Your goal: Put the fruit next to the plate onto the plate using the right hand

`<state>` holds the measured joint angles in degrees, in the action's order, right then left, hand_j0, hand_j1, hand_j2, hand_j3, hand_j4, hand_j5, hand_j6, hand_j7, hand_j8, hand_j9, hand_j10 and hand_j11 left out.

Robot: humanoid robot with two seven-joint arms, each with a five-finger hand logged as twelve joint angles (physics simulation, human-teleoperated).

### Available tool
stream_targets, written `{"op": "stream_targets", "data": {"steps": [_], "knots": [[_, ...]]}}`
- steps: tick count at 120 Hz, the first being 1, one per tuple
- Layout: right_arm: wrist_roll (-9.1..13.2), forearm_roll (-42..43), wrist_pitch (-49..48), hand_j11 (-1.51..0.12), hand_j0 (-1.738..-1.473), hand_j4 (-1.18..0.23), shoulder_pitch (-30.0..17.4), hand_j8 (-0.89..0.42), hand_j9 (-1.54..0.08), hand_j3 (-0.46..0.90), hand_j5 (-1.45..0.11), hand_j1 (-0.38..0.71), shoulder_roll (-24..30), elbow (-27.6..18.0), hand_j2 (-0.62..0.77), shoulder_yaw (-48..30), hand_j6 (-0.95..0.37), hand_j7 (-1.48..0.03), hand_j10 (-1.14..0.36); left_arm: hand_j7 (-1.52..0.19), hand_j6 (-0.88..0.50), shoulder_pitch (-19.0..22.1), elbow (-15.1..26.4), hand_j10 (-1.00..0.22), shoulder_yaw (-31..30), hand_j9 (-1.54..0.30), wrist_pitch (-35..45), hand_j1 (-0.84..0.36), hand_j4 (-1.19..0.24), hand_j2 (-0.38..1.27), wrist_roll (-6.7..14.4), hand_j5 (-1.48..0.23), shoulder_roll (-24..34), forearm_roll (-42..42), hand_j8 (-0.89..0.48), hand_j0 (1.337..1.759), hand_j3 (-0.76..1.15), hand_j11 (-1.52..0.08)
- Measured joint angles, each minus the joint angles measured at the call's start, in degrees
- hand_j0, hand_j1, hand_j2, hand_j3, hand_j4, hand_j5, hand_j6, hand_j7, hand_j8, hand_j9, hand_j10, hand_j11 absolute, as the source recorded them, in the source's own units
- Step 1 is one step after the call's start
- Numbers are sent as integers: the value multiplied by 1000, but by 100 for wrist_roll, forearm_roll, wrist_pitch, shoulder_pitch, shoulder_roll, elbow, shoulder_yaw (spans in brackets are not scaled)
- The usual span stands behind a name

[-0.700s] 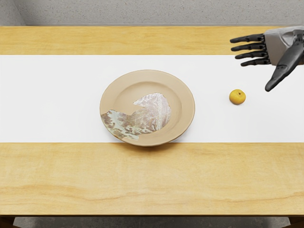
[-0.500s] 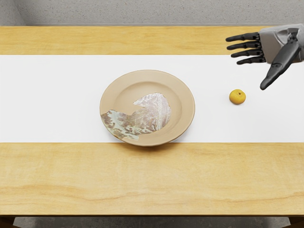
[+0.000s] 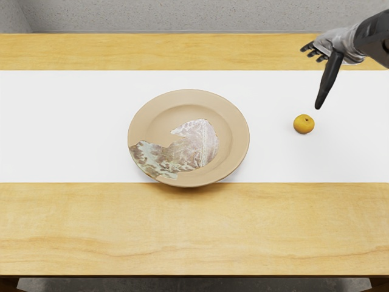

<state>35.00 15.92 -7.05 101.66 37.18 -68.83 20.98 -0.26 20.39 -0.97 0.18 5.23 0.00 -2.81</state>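
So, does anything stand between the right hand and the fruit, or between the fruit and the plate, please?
Nothing visible does. The open right hand hangs apart from the orange fruit, and only white runner lies between it and the plate.

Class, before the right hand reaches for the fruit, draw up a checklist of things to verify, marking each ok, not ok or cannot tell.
1. Right hand open, holding nothing: ok.
2. Fruit in plain view on the white runner: ok.
3. Hand in contact with fruit: not ok, a gap shows.
4. Plate has bare room for the fruit: ok.
5. Hand's height above the table: cannot tell.
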Motion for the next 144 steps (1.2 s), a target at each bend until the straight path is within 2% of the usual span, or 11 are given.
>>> {"op": "stream_targets", "data": {"steps": [23,46,57,82,94,118,144], "knots": [[0,437,869,0,-1658,-2,-449,-3,0,0,0,-349,-506,153,0,127,-4,0,-2,0,0,0,0,0,0,0,0,349,0,0,0,0,0,0,0,1658,0,0],[0,794,1504,0,-1658,-2,-1121,-3,0,0,0,-349,-819,375,1,120,-4,0,-2,0,0,0,0,0,0,0,0,349,0,0,0,0,0,0,0,1658,0,0],[0,937,1671,0,-1658,-2,-1496,-3,0,0,0,-349,-912,626,1,51,-4,0,-2,0,0,0,0,0,0,0,0,349,0,0,-1,0,0,0,0,1658,0,0],[0,1073,1786,-7,-1658,-8,-2014,-8,-7,0,-7,-343,-987,913,0,-314,-9,-7,-7,0,0,0,0,0,0,0,0,349,0,0,-1,0,0,0,0,1658,0,0],[0,1221,1797,-14,-1658,-13,-2162,-14,-14,0,-14,-337,-1117,1094,-1,-459,-14,-14,-13,0,0,0,0,0,1,0,0,349,0,0,1,0,0,0,0,1658,0,0],[0,1468,1796,-20,-1658,-18,-2420,-18,-21,0,-21,-331,-1624,1812,-2,-537,-19,-20,-17,0,0,0,0,0,0,0,0,349,0,0,0,0,0,0,0,1658,0,0],[0,1541,1795,-89,-1658,-71,-2512,-71,-89,0,-90,-268,-1763,2009,-13,-549,-72,-89,-70,0,0,0,0,0,0,0,0,349,0,0,-1,0,0,0,0,1658,0,0]]}}
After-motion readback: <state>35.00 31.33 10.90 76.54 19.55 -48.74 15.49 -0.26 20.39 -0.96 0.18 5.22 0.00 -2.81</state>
